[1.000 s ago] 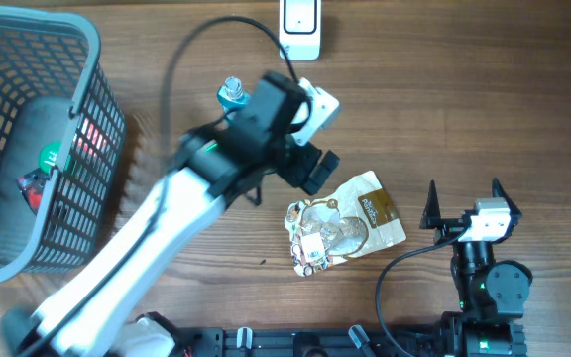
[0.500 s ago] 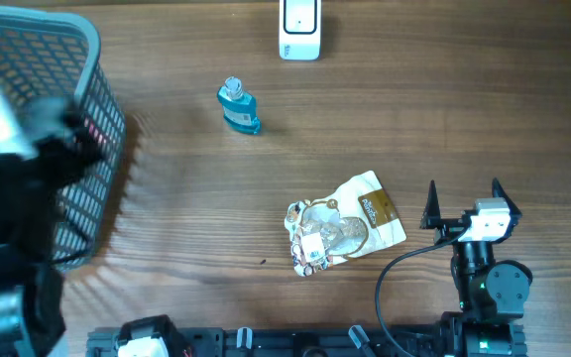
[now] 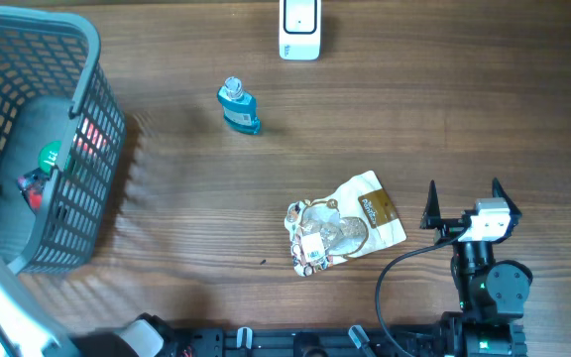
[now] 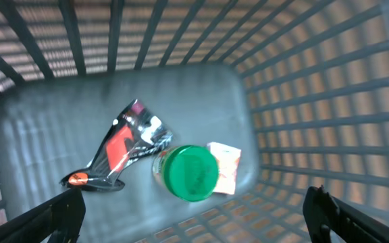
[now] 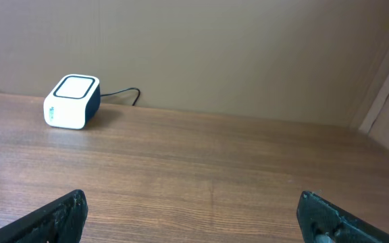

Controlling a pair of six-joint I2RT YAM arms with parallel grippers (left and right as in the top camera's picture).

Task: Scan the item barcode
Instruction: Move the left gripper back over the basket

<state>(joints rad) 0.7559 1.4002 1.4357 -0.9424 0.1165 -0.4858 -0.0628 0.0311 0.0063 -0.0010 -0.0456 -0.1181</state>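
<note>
Overhead view: grey basket fills the left edge, with the left gripper spread wide and empty above its floor (probably choosing the next item). Right gripper sits parked, jaws apart, clear of the snack pouch. Scanner waits at the far edge, blue bottle nearby; green-lidded jar and red sachet lie side by side in the basket.

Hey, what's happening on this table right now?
Nothing is held at the moment. The left gripper hovers open above the grey basket, looking down at a green-capped container and a red and black packet lying inside. The right gripper sits open and idle near its base. A blue bottle and a snack pouch lie on the wooden table, and the white scanner stands at the far edge. No item is at the scanner.
</note>
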